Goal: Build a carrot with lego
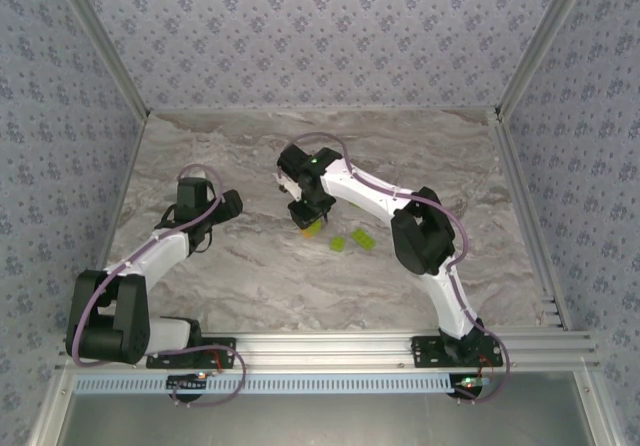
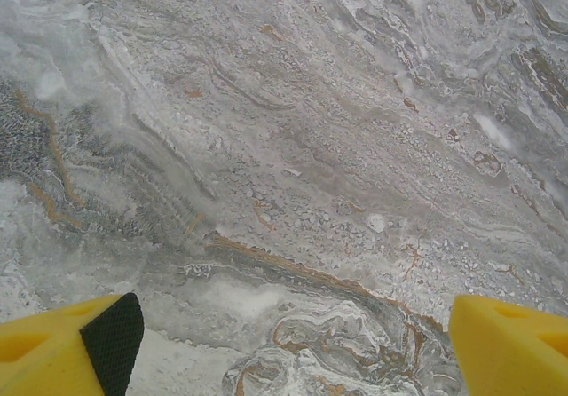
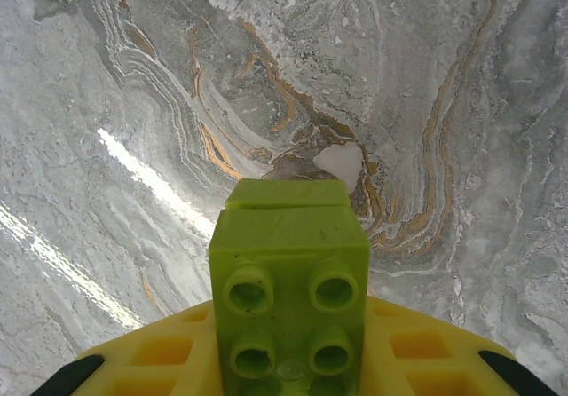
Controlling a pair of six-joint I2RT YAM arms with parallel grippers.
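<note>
Lego is sitting clamped in our right claw. Our left claw is hanging apart over the table.

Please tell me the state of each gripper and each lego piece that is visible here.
left gripper: open, holding nothing.
right gripper: shut on the green brick stack.
green brick stack: held, studs toward the wrist camera.
loose green bricks: lying on the table, apart, not gripped.
</note>
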